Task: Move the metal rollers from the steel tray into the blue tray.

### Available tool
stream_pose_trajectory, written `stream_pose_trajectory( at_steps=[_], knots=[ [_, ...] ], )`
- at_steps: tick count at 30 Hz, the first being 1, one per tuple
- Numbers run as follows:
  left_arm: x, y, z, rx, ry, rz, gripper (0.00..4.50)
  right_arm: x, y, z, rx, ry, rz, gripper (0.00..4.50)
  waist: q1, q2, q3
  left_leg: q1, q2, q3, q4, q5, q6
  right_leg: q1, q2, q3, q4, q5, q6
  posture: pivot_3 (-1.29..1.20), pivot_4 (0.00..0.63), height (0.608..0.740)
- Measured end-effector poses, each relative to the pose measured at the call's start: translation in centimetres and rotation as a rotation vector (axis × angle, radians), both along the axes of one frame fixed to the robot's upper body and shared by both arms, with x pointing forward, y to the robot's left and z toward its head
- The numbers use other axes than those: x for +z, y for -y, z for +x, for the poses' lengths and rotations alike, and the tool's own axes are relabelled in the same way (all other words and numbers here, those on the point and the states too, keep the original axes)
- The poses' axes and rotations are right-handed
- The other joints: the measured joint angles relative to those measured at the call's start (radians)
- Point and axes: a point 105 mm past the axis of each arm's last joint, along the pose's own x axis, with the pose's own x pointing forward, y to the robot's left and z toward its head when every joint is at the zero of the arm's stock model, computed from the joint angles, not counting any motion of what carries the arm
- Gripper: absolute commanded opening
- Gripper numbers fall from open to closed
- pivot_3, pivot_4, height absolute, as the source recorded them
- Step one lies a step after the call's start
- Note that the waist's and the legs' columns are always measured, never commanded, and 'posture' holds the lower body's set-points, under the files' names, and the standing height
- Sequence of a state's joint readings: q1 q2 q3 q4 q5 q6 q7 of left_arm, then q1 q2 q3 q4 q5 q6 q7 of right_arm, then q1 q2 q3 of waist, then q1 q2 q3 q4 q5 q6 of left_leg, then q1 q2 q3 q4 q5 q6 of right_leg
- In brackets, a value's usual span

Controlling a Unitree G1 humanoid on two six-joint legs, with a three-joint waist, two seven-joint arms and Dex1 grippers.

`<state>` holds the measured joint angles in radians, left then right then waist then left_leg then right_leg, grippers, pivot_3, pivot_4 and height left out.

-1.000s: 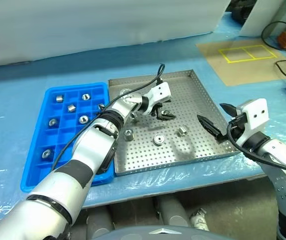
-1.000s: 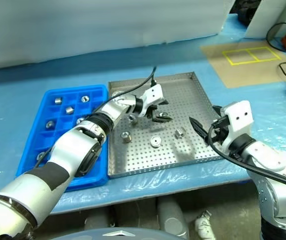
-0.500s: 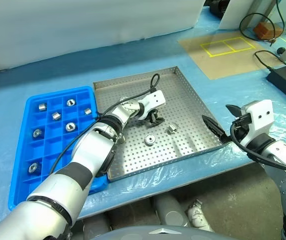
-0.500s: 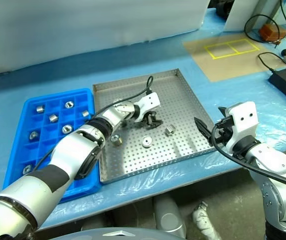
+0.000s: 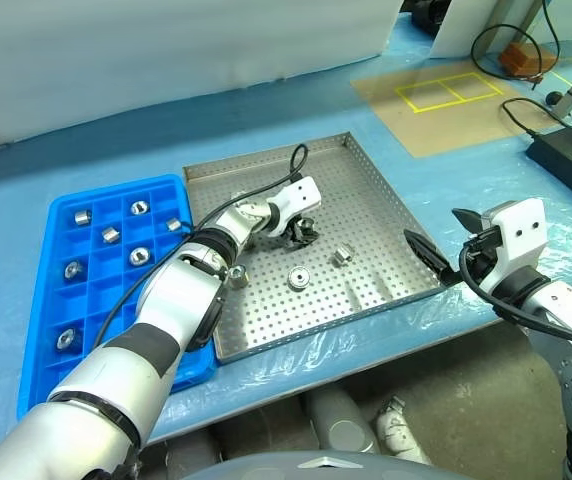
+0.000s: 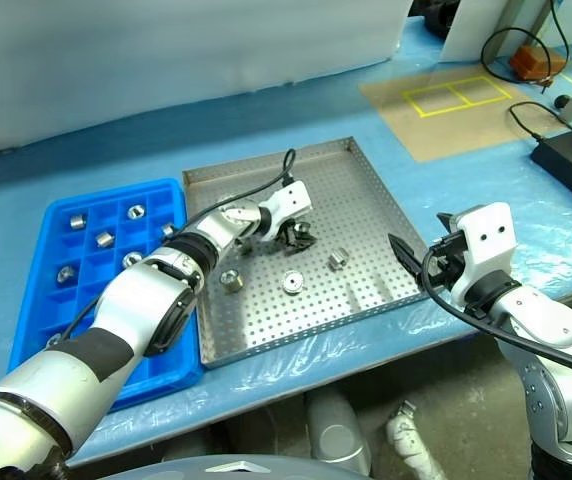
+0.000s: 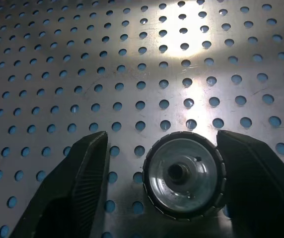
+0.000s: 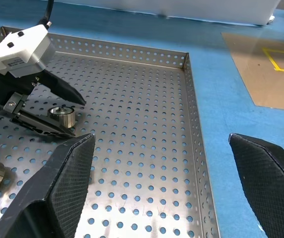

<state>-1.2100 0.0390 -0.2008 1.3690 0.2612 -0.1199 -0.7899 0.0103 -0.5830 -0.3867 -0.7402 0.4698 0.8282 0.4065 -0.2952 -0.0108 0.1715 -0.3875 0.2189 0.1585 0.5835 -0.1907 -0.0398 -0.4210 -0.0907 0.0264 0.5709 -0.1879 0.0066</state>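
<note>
Your right gripper (image 5: 436,262) hangs near the steel tray's (image 5: 366,165) near-right rim, fingers spread wide and holding nothing, well apart from any part. Farther in, your left gripper (image 7: 157,183) is the nearer hand: one of the metal rollers (image 7: 184,174) stands on end on the perforated floor between its half-open fingers, bore facing up the gripper's line, one finger touching its rim, the other just clear. It isn't gripped yet. The blue tray (image 5: 61,205) waits beside the steel tray, on your left.
</note>
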Motion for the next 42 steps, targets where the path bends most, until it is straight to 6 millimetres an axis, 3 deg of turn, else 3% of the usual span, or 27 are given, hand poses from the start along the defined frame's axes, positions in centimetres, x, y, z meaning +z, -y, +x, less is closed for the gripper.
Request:
stream_pose_trajectory(
  at_steps=[4,8,15,19,23,26,32,36,42],
  knots=[
    [-0.1,0.0,-0.1,-0.007,-0.006,0.003,2.74,0.0,0.0,0.0,-0.002,0.000,0.000,4.44,-0.003,0.000,0.000,0.000,0.000,0.000,0.000,0.000,0.000,0.000,0.000,0.000,0.000,0.000,0.000,-0.83,0.150,0.740],
    [-0.2,-0.1,-0.4,-0.032,-0.030,0.011,1.90,-0.1,-0.1,0.1,-0.004,0.000,0.000,4.44,-0.007,0.000,0.000,0.000,0.000,0.000,0.000,0.000,0.000,0.000,0.000,0.000,0.000,-0.001,0.001,-0.82,0.150,0.740],
    [0.1,-0.4,-0.6,-0.074,-0.035,-0.003,1.89,0.2,-0.5,0.7,0.010,0.018,0.001,4.44,-0.017,0.000,0.000,-0.001,-0.001,0.000,0.000,-0.001,0.001,0.000,-0.002,0.000,0.000,-0.001,0.002,-0.79,0.150,0.740],
    [1.5,0.2,-1.2,-0.146,-0.069,-0.112,1.89,0.1,-0.8,1.1,0.027,0.014,0.006,4.44,-0.017,0.000,0.000,-0.002,-0.002,0.000,-0.001,-0.001,0.002,0.000,-0.003,0.000,0.000,-0.001,0.002,-0.74,0.150,0.740],
    [4.5,-0.4,-1.2,-0.219,-0.063,-0.184,1.89,0.6,-1.3,2.0,0.064,0.028,0.003,4.44,-0.014,0.000,0.000,-0.001,-0.002,0.000,-0.001,0.001,0.004,-0.001,-0.003,0.000,0.000,-0.001,0.002,-0.69,0.150,0.740],
    [6.6,-1.4,-1.0,-0.267,-0.027,-0.174,1.89,1.4,-1.7,2.8,0.103,0.054,-0.004,4.44,-0.011,0.001,0.000,-0.001,-0.003,0.000,-0.002,0.001,0.004,0.000,-0.004,-0.001,0.000,-0.001,0.002,-0.63,0.150,0.740],
    [7.2,-5.0,-0.9,-0.291,-0.014,-0.103,1.89,2.3,-2.5,5.3,0.227,0.054,-0.020,4.44,0.012,0.001,0.001,0.000,-0.002,0.000,-0.002,0.001,0.004,0.000,-0.003,-0.001,0.001,-0.001,0.001,-0.47,0.150,0.740],
    [7.5,-7.6,-0.9,-0.280,0.004,-0.066,1.89,3.4,-5.6,6.7,0.394,0.074,-0.021,4.44,0.045,0.001,0.001,0.002,0.000,0.000,-0.002,0.001,0.004,-0.001,-0.003,-0.001,0.005,-0.001,0.001,-0.33,0.150,0.740],
    [8.5,-12.1,-1.3,-0.222,0.026,-0.064,1.89,2.1,-11.1,9.0,0.630,0.028,0.004,4.44,0.157,0.000,0.003,0.002,0.004,0.001,-0.003,0.004,0.000,-0.006,-0.002,-0.002,0.018,-0.003,-0.003,-0.11,0.150,0.740]
  ],
)
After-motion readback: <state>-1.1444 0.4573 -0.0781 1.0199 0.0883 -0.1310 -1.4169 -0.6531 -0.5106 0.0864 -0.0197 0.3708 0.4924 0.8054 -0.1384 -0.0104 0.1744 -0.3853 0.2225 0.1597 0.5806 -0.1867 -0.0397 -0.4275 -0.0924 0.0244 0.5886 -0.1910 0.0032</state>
